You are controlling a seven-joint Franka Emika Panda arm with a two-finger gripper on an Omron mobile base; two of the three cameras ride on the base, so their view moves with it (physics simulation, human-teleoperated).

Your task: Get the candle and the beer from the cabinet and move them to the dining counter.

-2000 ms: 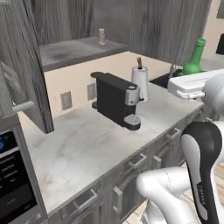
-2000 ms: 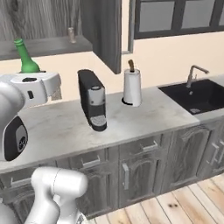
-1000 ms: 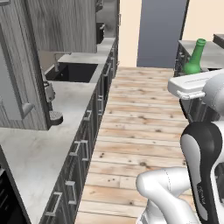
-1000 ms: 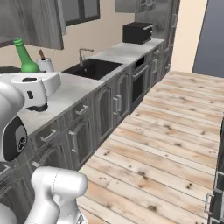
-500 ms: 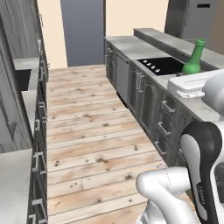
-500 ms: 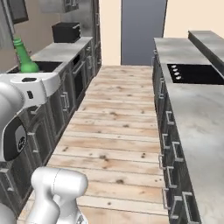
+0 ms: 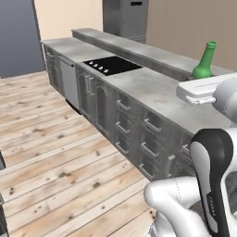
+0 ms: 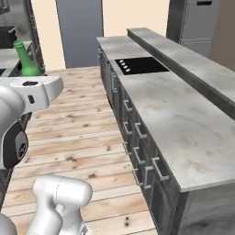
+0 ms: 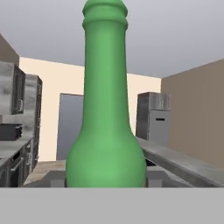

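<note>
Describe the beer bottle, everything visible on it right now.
The beer is a glossy green glass bottle with a rounded shoulder, a long narrow neck and a ringed lip. It stands upright above the robot's white hand, with the gripper at its body; the body and label are hidden. In the left base view it rises before the dining counter, carried clear of it.
</note>
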